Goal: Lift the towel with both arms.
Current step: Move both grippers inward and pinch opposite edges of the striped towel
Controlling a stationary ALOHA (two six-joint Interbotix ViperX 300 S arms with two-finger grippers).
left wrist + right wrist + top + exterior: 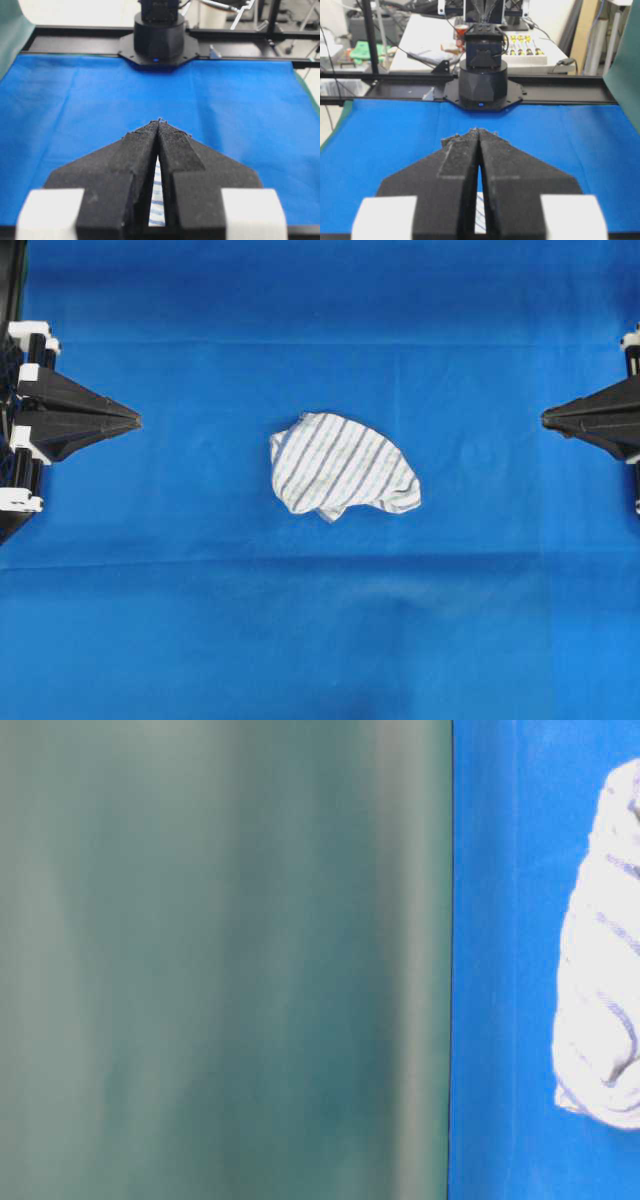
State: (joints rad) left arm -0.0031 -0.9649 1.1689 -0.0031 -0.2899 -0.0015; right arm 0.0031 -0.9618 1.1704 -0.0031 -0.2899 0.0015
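The towel (342, 464), a small crumpled white cloth with thin blue and grey stripes, lies in the middle of the blue cloth. At table level the towel (605, 970) fills the right edge. My left gripper (136, 420) hangs at the far left, well apart from the towel, its jaws shut tip to tip with nothing held. My right gripper (545, 418) mirrors it at the far right, also shut and empty. In each wrist view the black wedge fingers meet at the tips, left gripper (159, 121), right gripper (479, 130), and a sliver of towel (157, 200) shows through the slit.
A large plain blue cloth (320, 640) covers the table. The opposite arm's black base (159, 37) stands at the far edge in each wrist view. A dark green screen (220, 960) fills the left of the table-level view. Benches with tools lie beyond the table.
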